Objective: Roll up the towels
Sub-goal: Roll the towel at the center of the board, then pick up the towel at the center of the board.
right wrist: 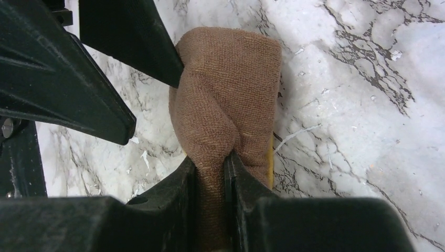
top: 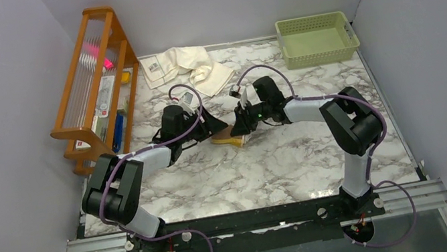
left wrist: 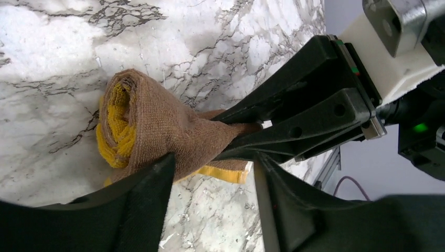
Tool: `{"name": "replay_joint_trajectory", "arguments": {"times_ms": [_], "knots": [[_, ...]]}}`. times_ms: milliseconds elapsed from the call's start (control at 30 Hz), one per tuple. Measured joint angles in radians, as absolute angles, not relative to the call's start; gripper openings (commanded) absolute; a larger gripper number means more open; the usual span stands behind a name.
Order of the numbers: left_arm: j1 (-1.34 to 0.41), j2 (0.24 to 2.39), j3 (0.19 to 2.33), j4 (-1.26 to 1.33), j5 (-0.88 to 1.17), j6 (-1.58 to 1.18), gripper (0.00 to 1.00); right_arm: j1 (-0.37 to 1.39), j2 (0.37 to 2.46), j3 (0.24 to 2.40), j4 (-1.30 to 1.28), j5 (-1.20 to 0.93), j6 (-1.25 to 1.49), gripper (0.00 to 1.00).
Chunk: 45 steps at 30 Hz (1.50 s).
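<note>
Two arms meeting over the brown towel (top: 230, 140) in the middle of the marble table (top: 294, 162) — one pinching, one spread.

The brown towel lies loosely rolled on the marble, its mustard-yellow reverse showing in the coil at one end and along an edge underneath. The right gripper (right wrist: 210, 160) has its jaws pressed together on a raised fold of the brown cloth at the roll's other end. The left gripper (left wrist: 212, 160) stands spread — one finger (left wrist: 157, 181) just against the side of the roll, the other apart from the cloth. The cream towel (top: 187, 64) sits crumpled at the far edge, well apart, between a wooden rack (top: 95, 78) on the left and a green basket (top: 317, 38) on the right.
</note>
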State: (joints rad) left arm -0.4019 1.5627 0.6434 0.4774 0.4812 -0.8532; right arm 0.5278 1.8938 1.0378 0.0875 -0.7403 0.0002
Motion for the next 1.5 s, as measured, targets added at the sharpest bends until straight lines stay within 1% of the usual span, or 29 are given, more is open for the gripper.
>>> {"name": "replay_joint_trajectory", "arguments": {"times_ms": [100,167,233,600,733,900,967,1033,1067,1100,1133,1167,1200,1233,1267,1300,1333,1367,1433,1467,1500], "knots": [[-0.402,1.569,0.643,0.477,0.480,-0.886,0.70,0.528,1.895,1.037,0.090,-0.746,0.003,0.13],[-0.402,1.575,0.643,0.474,0.477,-0.919,0.79,0.528,1.895,1.037,0.090,-0.746,0.001,0.13],[-0.404,1.576,0.643,0.456,0.461,-0.968,0.84,0.528,1.895,1.037,0.090,-0.746,-0.004,0.14],[-0.419,1.573,0.617,0.398,0.348,-1.229,0.87,0.528,1.888,1.018,0.108,-0.747,-0.027,0.14],[-0.429,1.582,0.589,0.402,0.302,-1.306,0.85,0.528,1.880,1.008,0.114,-0.755,-0.036,0.14],[-0.446,1.653,0.587,0.480,0.280,-1.397,0.80,0.531,1.868,0.994,0.113,-0.766,-0.057,0.14],[-0.456,1.668,0.589,0.506,0.274,-1.420,0.76,0.535,1.861,0.988,0.113,-0.768,-0.066,0.14],[-0.464,1.695,0.596,0.533,0.271,-1.448,0.68,0.544,1.854,0.984,0.112,-0.768,-0.076,0.14],[-0.467,1.710,0.601,0.548,0.270,-1.459,0.63,0.550,1.851,0.983,0.112,-0.768,-0.082,0.14],[-0.469,1.721,0.606,0.556,0.268,-1.466,0.56,0.555,1.849,0.982,0.112,-0.768,-0.086,0.14],[-0.469,1.730,0.608,0.563,0.265,-1.472,0.46,0.559,1.846,0.980,0.112,-0.768,-0.091,0.14],[-0.469,1.736,0.608,0.567,0.262,-1.479,0.31,0.562,1.843,0.979,0.112,-0.768,-0.096,0.14],[-0.470,1.740,0.608,0.567,0.257,-1.483,0.06,0.563,1.840,0.978,0.112,-0.768,-0.102,0.14],[-0.470,1.745,0.608,0.569,0.255,-1.493,0.00,0.564,1.837,0.977,0.112,-0.768,-0.109,0.14],[-0.471,1.746,0.608,0.572,0.253,-1.489,0.00,0.564,1.835,0.976,0.112,-0.768,-0.113,0.15],[-0.471,1.747,0.608,0.578,0.252,-1.486,0.00,0.566,1.831,0.975,0.112,-0.767,-0.119,0.17],[-0.472,1.747,0.609,0.583,0.249,-1.486,0.00,0.567,1.827,0.973,0.109,-0.764,-0.128,0.22],[-0.473,1.747,0.609,0.588,0.249,-1.482,0.00,0.569,1.820,0.971,0.103,-0.759,-0.136,0.29],[-0.474,1.746,0.609,0.593,0.247,-1.470,0.00,0.573,1.797,0.969,0.086,-0.744,-0.147,0.52],[-0.474,1.744,0.609,0.595,0.242,-1.460,0.00,0.575,1.781,0.969,0.076,-0.738,-0.153,0.67],[-0.475,1.738,0.609,0.595,0.228,-1.446,0.00,0.577,1.761,0.969,0.063,-0.732,-0.156,0.80]]}}
